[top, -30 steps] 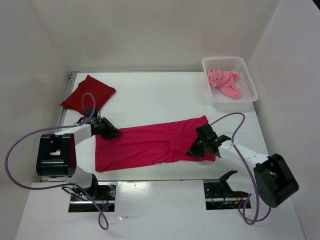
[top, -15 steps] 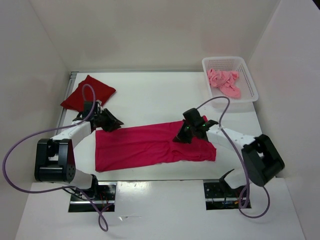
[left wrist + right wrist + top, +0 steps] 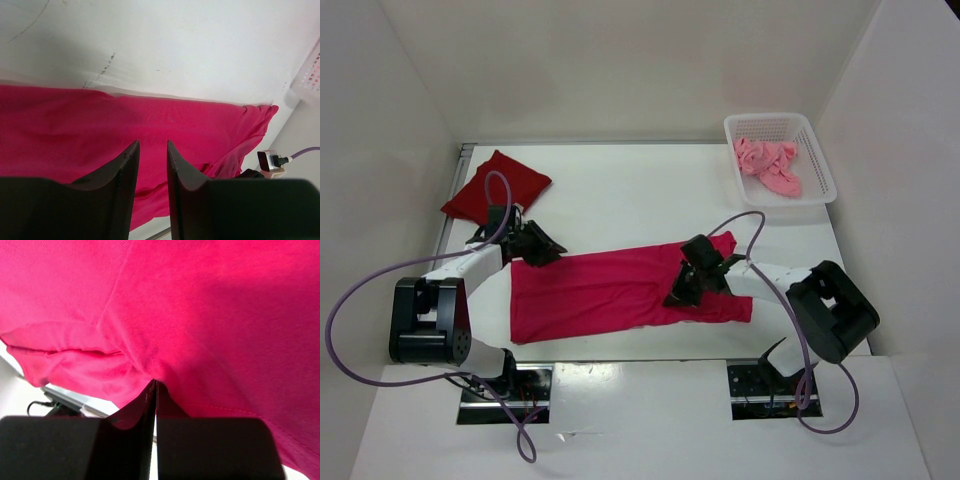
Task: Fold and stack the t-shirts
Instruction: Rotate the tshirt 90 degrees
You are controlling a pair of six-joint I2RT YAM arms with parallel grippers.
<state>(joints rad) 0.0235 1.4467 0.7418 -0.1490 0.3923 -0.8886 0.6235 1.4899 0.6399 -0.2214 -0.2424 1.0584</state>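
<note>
Folding of the magenta shirt (image 3: pixel 600 290) is judged to be the step in hand. It is spread as a long band across the middle of the table (image 3: pixel 620 190), seemingly already doubled lengthwise. A dark red shirt (image 3: pixel 497 187) is laid folded at the far left corner. A salmon shirt (image 3: pixel 770 167) is left crumpled in the basket (image 3: pixel 785 205) at the far right, not yet handled.

The right gripper (image 3: pixel 155 384) is seen with its fingers pressed together. A small ridge of magenta cloth is drawn into the tips, so a pinch on the shirt towards its right end is judged to be made. The left gripper (image 3: pixel 152 143) is placed at the band's far left corner. Its fingers are parted by a narrow gap and nothing is seen caught between them.

A crosswise fold is likely called for next. The pinched end would be lifted and carried over towards the left end, while the left corner is gripped or pressed so that the band is not dragged along. The thin cloth may slip or bunch if it is raised unevenly.

How many layers are held in the right pinch cannot be told. Whether the left fingertips are touching the cloth or held just above it is not shown. The sleeves and collar are tucked out of sight, and part of the right end is covered by the right arm in the overhead view.
</note>
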